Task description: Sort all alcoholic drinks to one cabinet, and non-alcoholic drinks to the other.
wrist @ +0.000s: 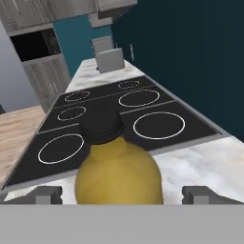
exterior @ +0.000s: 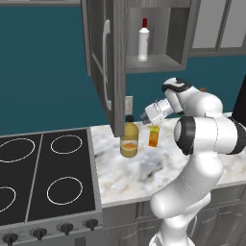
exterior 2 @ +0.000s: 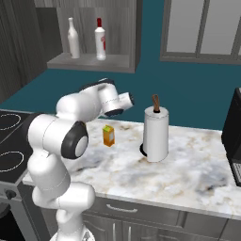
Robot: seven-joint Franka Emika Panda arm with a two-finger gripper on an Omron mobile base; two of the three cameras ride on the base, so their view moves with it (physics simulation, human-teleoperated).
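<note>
Amber-yellow bottle (wrist: 118, 174) near the desk's (exterior: 144, 173) stove-side edge sits just ahead of the gripper's (wrist: 122, 193) spread, empty fingers, so the approach looks unfinished and moving closer comes next.

On the marbled tabletop (exterior: 144, 178), a round yellow bottle with a dark cap (exterior: 129, 139) stands right of the black stovetop (exterior: 45, 175), a small orange carton (exterior 2: 108, 135) beside it. Further right stands a white paper-towel roll (exterior 2: 156, 134). Overhead, two white bottles (exterior 2: 100, 39) sit in the open grey cabinet (exterior: 144, 33).

My two base cameras looked forward and down from behind me, sharing the marble counter (exterior: 144, 178) and open cabinet (exterior 2: 94, 61). My hand camera faced the stove (wrist: 128, 114) closely.
</note>
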